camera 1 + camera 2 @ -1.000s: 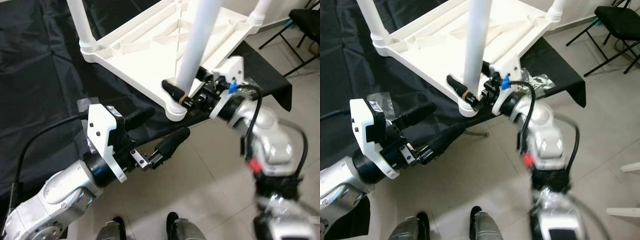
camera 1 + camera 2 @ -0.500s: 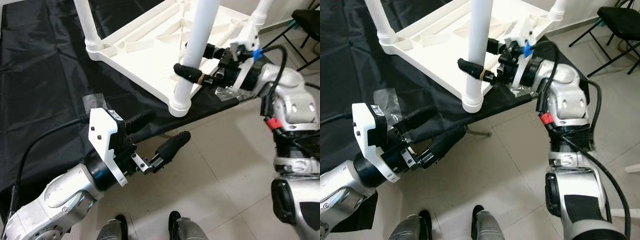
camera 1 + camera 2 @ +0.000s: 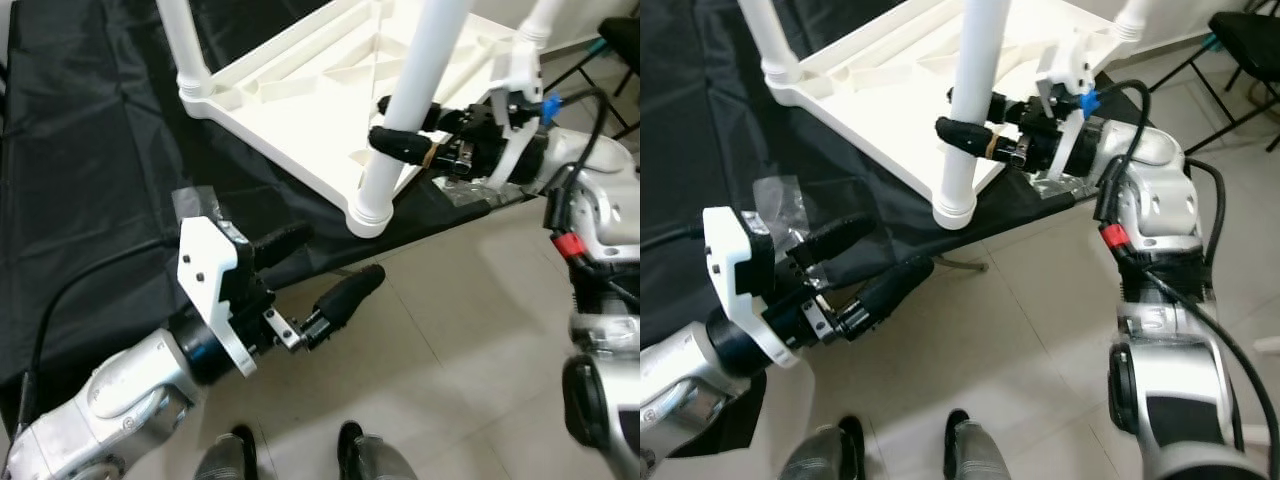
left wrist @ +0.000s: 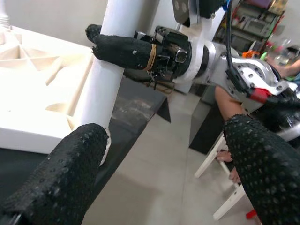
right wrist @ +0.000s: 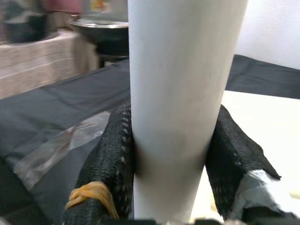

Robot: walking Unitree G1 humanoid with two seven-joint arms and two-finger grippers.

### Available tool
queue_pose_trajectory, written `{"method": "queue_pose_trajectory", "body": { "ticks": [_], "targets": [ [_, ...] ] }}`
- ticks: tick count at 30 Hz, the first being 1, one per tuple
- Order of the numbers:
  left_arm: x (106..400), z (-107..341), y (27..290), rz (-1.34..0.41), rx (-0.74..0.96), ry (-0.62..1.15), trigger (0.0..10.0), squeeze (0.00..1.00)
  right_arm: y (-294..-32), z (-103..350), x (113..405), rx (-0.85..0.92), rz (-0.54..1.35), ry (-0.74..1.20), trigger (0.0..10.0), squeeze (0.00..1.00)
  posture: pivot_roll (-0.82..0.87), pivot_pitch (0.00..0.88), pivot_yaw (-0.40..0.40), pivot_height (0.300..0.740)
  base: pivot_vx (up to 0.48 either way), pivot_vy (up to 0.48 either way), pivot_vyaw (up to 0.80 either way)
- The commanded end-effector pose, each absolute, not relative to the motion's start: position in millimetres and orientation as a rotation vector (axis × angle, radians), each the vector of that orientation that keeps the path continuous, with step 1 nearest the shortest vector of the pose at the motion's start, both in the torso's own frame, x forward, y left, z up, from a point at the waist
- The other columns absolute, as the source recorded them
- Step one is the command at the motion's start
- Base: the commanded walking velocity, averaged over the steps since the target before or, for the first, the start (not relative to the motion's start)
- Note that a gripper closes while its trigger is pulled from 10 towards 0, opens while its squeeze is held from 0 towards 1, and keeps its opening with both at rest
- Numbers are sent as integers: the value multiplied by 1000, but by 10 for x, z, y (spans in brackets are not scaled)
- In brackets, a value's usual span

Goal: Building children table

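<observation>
Right gripper is pinching the white leg partway up, one black finger on each side of the tube, as the right wrist view shows plainly with the pads pressed to the plastic. That leg is standing in the near corner socket of the upturned table, which is lying top-down on a black cloth with that corner right at the cloth's edge, just inside it. Two more legs are already standing in the other corners, so I would judge this to be a late leg going in. To do it well the right arm should be keeping the tube in line with the socket and pushing straight down along its length, twisting a little if it binds; any sideways pull is likely to lever the light tabletop off the edge, since that corner is so close to it. Left gripper is hanging below and in front of the corner, fingers spread and holding nothing, well apart from the leg; it looks well placed to come up and steady the table rim or the socket. Room is tight above, with ribs and the far legs close by, but open toward the floor side. A person's leg and a white chair are showing in the left wrist view beyond the table, and a dark folding chair is standing off to the right, so wide swings that way want care.
</observation>
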State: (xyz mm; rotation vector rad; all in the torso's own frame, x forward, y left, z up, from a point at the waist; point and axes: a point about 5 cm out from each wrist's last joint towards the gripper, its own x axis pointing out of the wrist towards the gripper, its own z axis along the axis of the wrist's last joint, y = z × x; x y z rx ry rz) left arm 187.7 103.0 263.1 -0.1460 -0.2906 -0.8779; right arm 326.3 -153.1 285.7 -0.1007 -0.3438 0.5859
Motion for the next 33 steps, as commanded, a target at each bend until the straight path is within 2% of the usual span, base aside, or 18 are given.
{"method": "queue_pose_trajectory", "body": {
  "ticks": [1, 2, 3, 4, 6, 8, 9, 11, 15, 16, 20, 21, 22, 24, 27, 29, 30, 33],
  "targets": [
    [1819, 2629, 1001, -899, -140, -291, 10000, 0, -1934, 2182, 3341, -179, 85, -8, 0, 0, 69, 355, -83, 740, 0, 0, 0],
    [1828, 2629, 1013, -886, -148, -294, 10000, 0, -1889, 1885, 3179, -190, -104, 38, 0, 0, 43, 339, -67, 740, 0, 0, 0],
    [1828, 2629, 1013, -886, -148, -294, 10000, 0, -1889, 1885, 3179, -190, -104, 38, 0, 0, 43, 339, -67, 740, 0, 0, 0],
    [1836, 2628, 1010, -882, -158, -298, 10000, 0, -1726, 1744, 3124, -164, -118, 64, 0, 0, 41, 344, -44, 740, 0, 0, 0],
    [1836, 2628, 1010, -882, -158, -298, 10000, 0, -1726, 1744, 3124, -164, -118, 64, 0, 0, 41, 344, -44, 740, 0, 0, 0],
    [1861, 2620, 996, -892, -171, -301, 10000, 0, -1394, 1836, 3233, -139, 14, 15, 0, 0, 22, 319, -43, 740, 0, 0, 0],
    [1861, 2620, 996, -892, -171, -301, 10000, 0, -1394, 1836, 3233, -139, 14, 15, 0, 0, 22, 319, -43, 740, 0, 0, 0],
    [1903, 2622, 971, -918, -164, -310, 10000, 0, -1193, 1999, 3379, -121, 73, -30, 0, 0, 8, 302, -47, 740, 0, 0, 0],
    [1936, 2638, 955, -925, -166, -325, 10000, 0, -1112, 2055, 3426, -117, 107, -41, 0, 0, 1, 297, -46, 740, 0, 0, 0],
    [1939, 2640, 943, -927, -166, -327, 10000, 0, -1067, 2149, 3408, -106, 123, -73, 10000, 0, 3, 296, -47, 740, 0, 0, 0],
    [1937, 2640, 929, -929, -166, -326, 10000, 0, -1032, 2289, 3354, -128, 97, -118, 10000, 0, 7, 295, -47, 740, 0, 0, 0],
    [1933, 2640, 928, -929, -165, -326, 10000, 0, -1018, 2377, 3338, -102, 154, -148, 10000, 471, 13, 298, -49, 740, 0, 0, 0],
    [1933, 2643, 937, -925, -163, -326, 10000, 0, -1062, 2522, 3327, -87, 296, -208, 10000, 1000, 15, 301, -51, 740, 0, 0, 0],
    [1935, 2645, 951, -920, -160, -327, 10000, 0, -1094, 2708, 3272, -66, 541, -278, 10000, 1000, 14, 306, -52, 740, 0, 0, 0],
    [1938, 2641, 955, -919, -158, -327, 10000, 0, -1216, 2797, 3258, -117, 676, -287, 10000, 1000, 12, 308, -52, 740, 0, 0, 0],
    [1939, 2639, 955, -920, -158, -327, 10000, 0, -1263, 2816, 3254, -136, 724, -277, 10000, 1000, 12, 308, -52, 740, 0, 0, 0],
    [1937, 2639, 948, -921, -160, -327, 10000, 0, -1469, 2783, 3331, -237, 761, -213, 10000, 1000, 11, 313, -54, 740, 0, 0, 0],
    [1937, 2638, 939, -922, -159, -326, 10000, 0, -1609, 2823, 3413, -300, 742, -206, 10000, 1000, 19, 320, -49, 740, 0, 0, 0]
  ]
}}
